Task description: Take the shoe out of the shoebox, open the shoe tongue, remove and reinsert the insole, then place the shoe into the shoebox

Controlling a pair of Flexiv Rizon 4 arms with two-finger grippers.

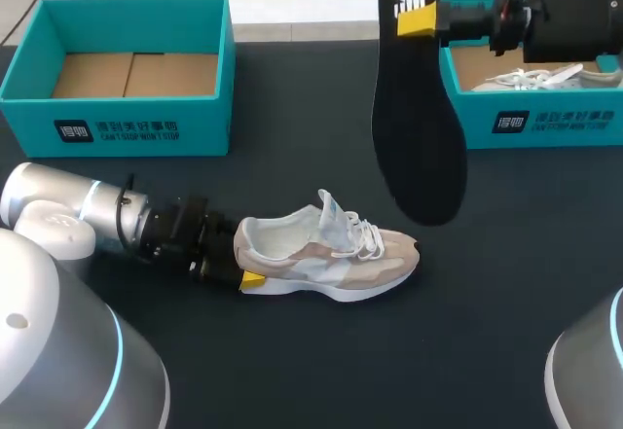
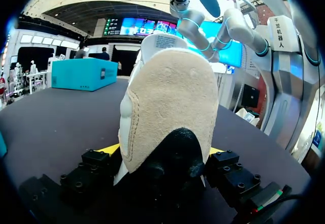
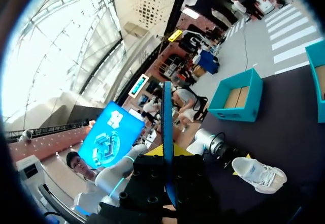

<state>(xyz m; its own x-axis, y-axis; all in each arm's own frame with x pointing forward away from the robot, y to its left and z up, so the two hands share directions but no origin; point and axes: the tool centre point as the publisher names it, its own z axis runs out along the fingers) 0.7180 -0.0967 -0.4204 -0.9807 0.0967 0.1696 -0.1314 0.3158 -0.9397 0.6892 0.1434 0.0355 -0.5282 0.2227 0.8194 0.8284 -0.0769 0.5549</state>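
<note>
A beige and white shoe (image 1: 326,252) stands upright on the dark table, toe to the right, tongue pulled up. My left gripper (image 1: 243,258) holds its heel, one finger on each side; in the left wrist view the suede heel (image 2: 170,107) fills the space between the fingers of the left gripper (image 2: 162,153). My right gripper (image 1: 419,20) is shut on the heel end of a black insole (image 1: 417,127), which hangs high above the table, beyond the shoe. Seen from the right wrist, the insole (image 3: 167,127) stands edge-on in the right gripper (image 3: 166,159), with the shoe (image 3: 256,173) far below.
An empty teal shoebox (image 1: 127,123) stands at the back left. A second teal shoebox (image 1: 545,123) at the back right holds another pale shoe (image 1: 540,79), under my right arm. Bare dark table lies in front of the shoe.
</note>
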